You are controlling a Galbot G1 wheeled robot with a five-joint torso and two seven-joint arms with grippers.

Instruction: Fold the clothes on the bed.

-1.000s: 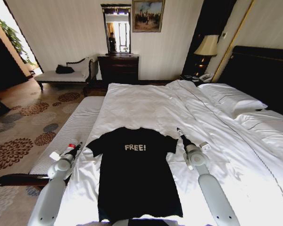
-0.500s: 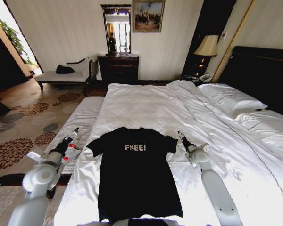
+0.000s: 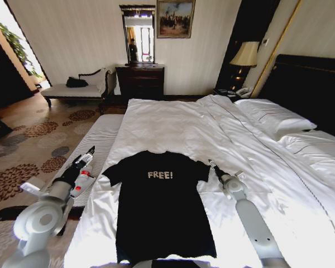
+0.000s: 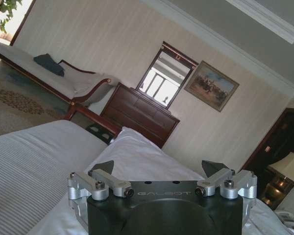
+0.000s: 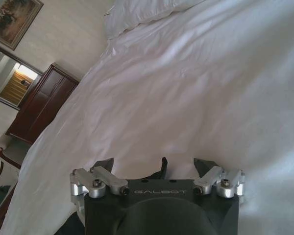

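- Beyond the bed (image 3: 178, 120), against far wall: dark wooden dresser (image 3: 140, 81) w/ mirror (image 3: 138, 36) above it, framed painting (image 3: 175, 18) beside mirror, pale chaise (image 3: 78, 88) off to robot's left w/ a dark item on its seat.
- At headboard (image 3: 310, 89) side, robot's right: lamp (image 3: 245, 54) in corner, white pillows (image 3: 273, 116).
- Striped bench (image 3: 86, 153) runs along bed's left edge, just beside duvet; patterned carpet (image 3: 22, 151) past it.
- Black T-shirt (image 3: 159, 204) lies flat on white duvet near front edge, nothing on top of it. Long axis runs away from robot: collar at far end, hem nearest camera, "FREE!" reads upright, sleeves out to both sides.
- Left gripper (image 3: 87, 155) hangs over striped bench, apart from left sleeve; jaws spread wide in left wrist view (image 4: 159, 169).
- Right gripper (image 3: 212, 164) sits just beside right sleeve, low over duvet; jaws wide apart, a dark bit of fabric showing between them in right wrist view (image 5: 157, 166); can't tell if touching.
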